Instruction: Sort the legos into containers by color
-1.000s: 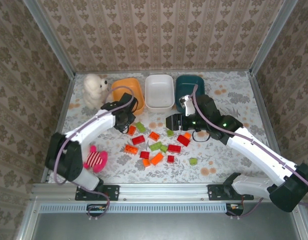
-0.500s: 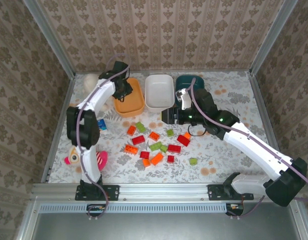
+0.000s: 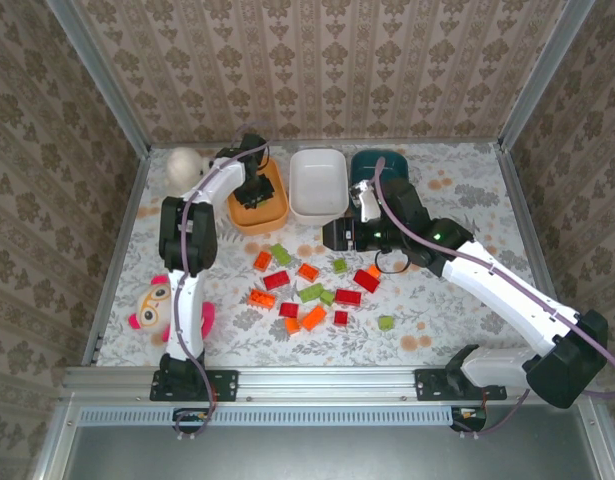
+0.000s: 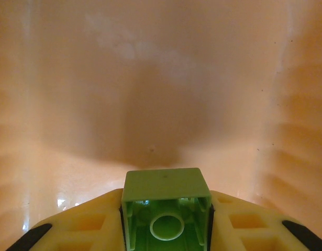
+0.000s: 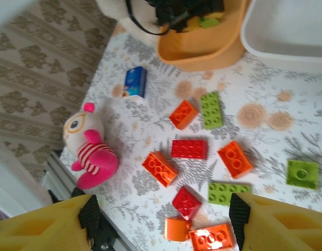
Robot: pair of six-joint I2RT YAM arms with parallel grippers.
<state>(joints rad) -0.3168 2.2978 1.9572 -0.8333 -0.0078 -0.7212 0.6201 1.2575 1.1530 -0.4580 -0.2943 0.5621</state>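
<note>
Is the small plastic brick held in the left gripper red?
No, the small plastic brick in the left gripper is light green, seen against the orange plastic bin.

The left arm reaches from its near-left base up to the far side, the left gripper (image 3: 255, 187) tipped downward, its fingers (image 4: 77, 230) clamped on a light green lego (image 4: 166, 184) – the right arm bends from the near-right base toward the middle, the right gripper (image 3: 331, 236) pointing left, its fingers (image 5: 56, 225) spread wide apart
</note>
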